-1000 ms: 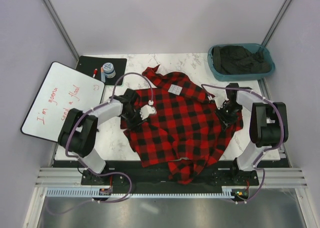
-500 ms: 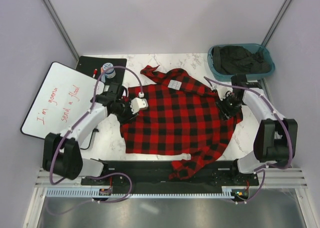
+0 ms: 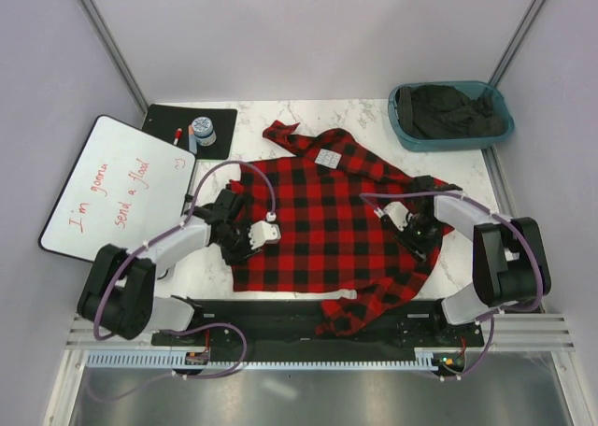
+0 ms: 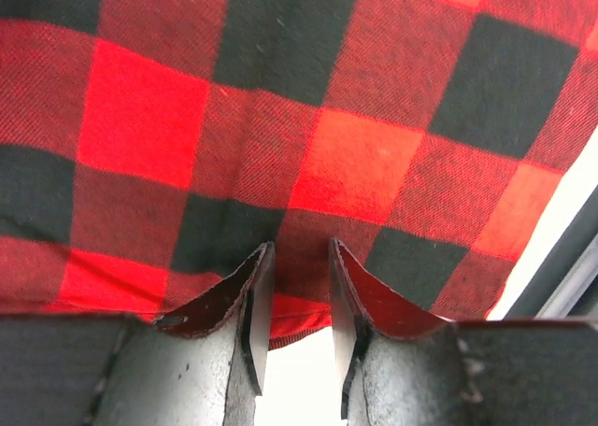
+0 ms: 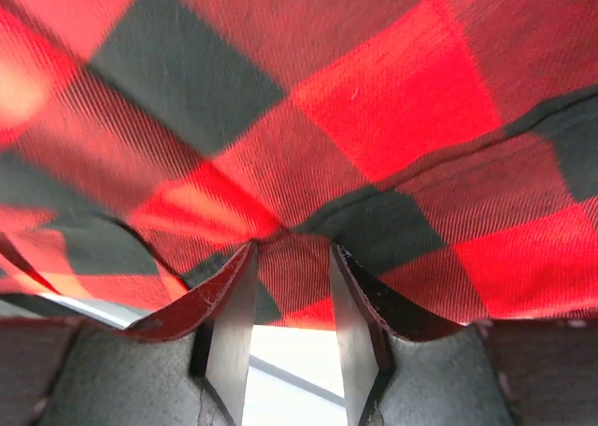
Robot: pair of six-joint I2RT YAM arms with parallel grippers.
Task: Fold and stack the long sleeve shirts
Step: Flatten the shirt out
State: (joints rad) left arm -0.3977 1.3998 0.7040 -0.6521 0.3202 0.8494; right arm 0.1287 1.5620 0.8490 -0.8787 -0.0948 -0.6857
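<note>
Both pairs of jaws are part open on checked cloth. Our left gripper rests on the left part of the flannel shirt, and our right gripper rests on its right side. We see the shirt spread flat across the middle of the bench, with its collar and white label toward the far edge and one sleeve trailing over the near edge. A blue bin of dark clothes sits at the far right corner.

L claw & R claw low, both part open on shirt, arms bent inward
</note>
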